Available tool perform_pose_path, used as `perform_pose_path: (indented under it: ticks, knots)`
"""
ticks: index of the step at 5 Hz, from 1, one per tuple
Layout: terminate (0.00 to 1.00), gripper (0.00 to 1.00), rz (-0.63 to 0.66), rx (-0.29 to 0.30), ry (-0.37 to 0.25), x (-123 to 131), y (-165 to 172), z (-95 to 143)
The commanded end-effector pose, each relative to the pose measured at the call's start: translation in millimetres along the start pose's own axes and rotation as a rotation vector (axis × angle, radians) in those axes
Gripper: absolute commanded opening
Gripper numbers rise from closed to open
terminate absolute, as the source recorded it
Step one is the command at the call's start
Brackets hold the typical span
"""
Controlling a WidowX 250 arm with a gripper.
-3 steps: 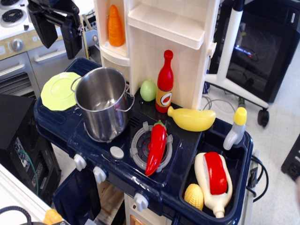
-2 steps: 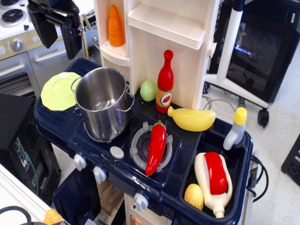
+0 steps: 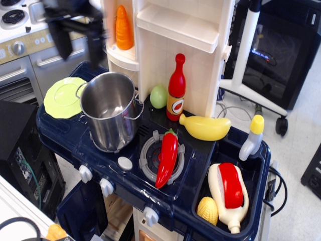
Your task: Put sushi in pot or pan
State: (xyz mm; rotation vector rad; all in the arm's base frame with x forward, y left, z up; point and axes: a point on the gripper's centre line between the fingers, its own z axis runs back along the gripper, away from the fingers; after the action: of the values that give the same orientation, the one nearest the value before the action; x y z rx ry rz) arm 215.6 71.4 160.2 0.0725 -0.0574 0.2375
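While the gripper [image 3: 79,42] hangs blurred at the upper left, above and behind the pot [image 3: 109,110], its two dark fingers [image 3: 63,41] stand spread apart with nothing between them; it is well apart from the sushi [image 3: 229,185], a stubby red oblong that lies on top of a cream bottle [image 3: 225,200] in the sink [image 3: 254,176] at the right end of the toy kitchen; a yellow corn piece [image 3: 207,210] sits just beside that bottle; the pot stands upright and shows nothing inside, touching or overlapping the edge of a lime-green plate [image 3: 61,97] on its left; a long red chilli [image 3: 167,157] rests across the burner [image 3: 146,156] in front; a red sauce bottle [image 3: 176,88], a green egg-shaped piece [image 3: 158,96] and a yellow banana-like piece [image 3: 205,127] stand along the back wall; an orange carrot [image 3: 123,27] stands on the shelf above.
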Motion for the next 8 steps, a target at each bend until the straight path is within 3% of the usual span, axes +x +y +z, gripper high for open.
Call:
perform_pose_path:
  ticks: [1, 2, 4, 5, 7, 8]
  knots:
    - [0.0, 1.0, 0.098, 0.055, -0.058, -5.0, -85.1, 8.9]
    - [0.0, 1.0, 0.182, 0.115, -0.065, 3.0, -138.7, -5.2]
    - [0.0, 1.0, 0.3, 0.121, -0.118, -1.2, -226.7, -30.9]
    - [0.0, 1.0, 0.364, 0.146, -0.09, -3.2, -240.4, -46.0]
    - [0.0, 1.0, 0.425, 0.161, -0.128, -13.0, -235.5, -83.4]
    - [0.0, 1.0, 0.433, 0.136, -0.165, -16.4, -233.2, -95.3]
